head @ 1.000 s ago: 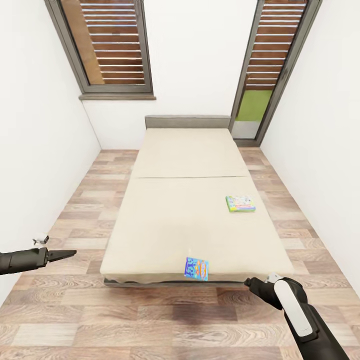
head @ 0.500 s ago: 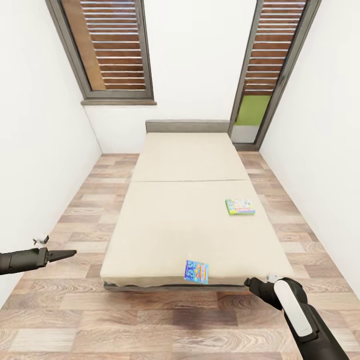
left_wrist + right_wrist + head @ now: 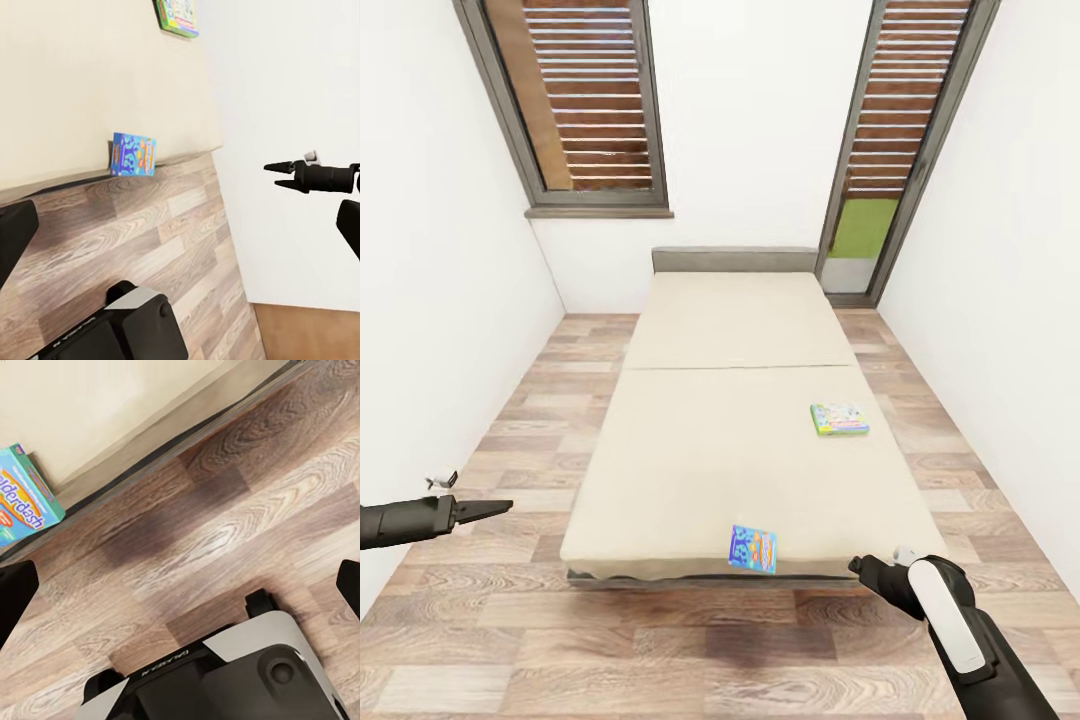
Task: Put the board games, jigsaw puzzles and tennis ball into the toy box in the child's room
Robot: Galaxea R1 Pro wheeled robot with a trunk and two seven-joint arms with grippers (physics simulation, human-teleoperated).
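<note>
Blue game (image 3: 753, 548) overhanging near bed (image 3: 690, 470) edge, reachable; green game (image 3: 839, 418) lying right; left end effector (image 3: 498, 507) open, right end effector (image 3: 857, 567) state unclear.

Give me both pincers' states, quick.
Left pincer: looks open, holding nothing, out over the floor.
Right pincer: cannot be told; nothing visibly held, near the bed's foot corner.

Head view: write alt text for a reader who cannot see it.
A beige bed holds two board games: a blue one overhanging the foot edge, a green and white one flat near the right side. Both grippers hover over wood floor.
</note>
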